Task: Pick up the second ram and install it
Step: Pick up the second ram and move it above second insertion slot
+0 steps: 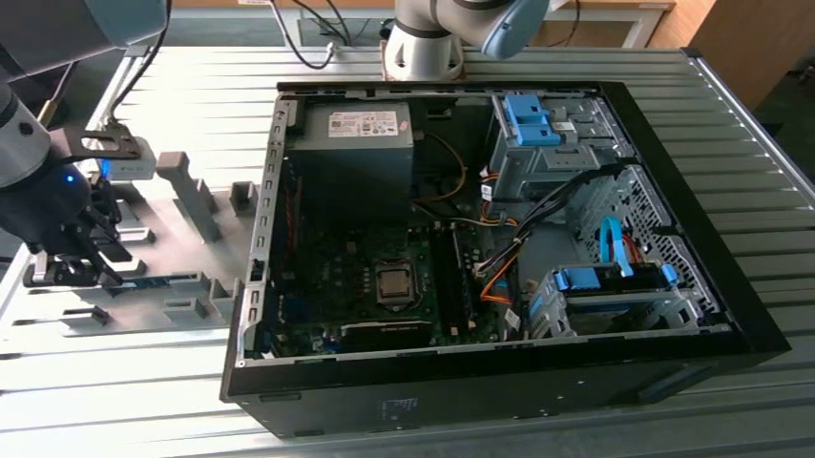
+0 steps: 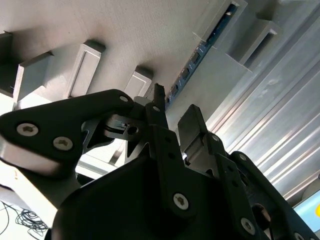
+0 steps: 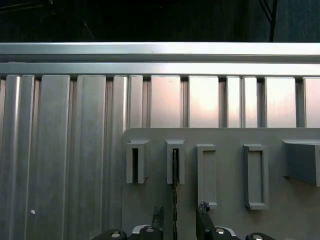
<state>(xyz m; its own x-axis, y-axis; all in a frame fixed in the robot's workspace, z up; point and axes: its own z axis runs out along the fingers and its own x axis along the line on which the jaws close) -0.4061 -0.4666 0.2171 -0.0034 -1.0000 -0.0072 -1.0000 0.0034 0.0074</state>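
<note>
The second ram (image 3: pixel 175 192) stands on edge in a slotted grey block (image 3: pixel 175 161) of the grey fixture plate (image 3: pixel 230 137). It appears as a thin dark line in the first wrist view. In the second wrist view the ram (image 2: pixel 202 47) is a blue-green strip with dark chips. In the exterior view the ram (image 1: pixel 159 281) lies at the left of the open computer case. My gripper (image 3: pixel 180 214) is open and straddles the stick, one fingertip (image 3: pixel 158 214) on each side with a gap to it. The gripper (image 2: pixel 175 107) (image 1: pixel 79 256) hangs low over the fixture.
The open black computer case (image 1: pixel 713 286) fills the table's middle, with the motherboard (image 1: pixel 382 277), a power supply (image 1: pixel 350 143) and blue drive-bay clips (image 1: pixel 529 116). More grey slotted blocks (image 1: pixel 191 186) stand on the fixture. The table top (image 1: pixel 114 391) is ribbed aluminium.
</note>
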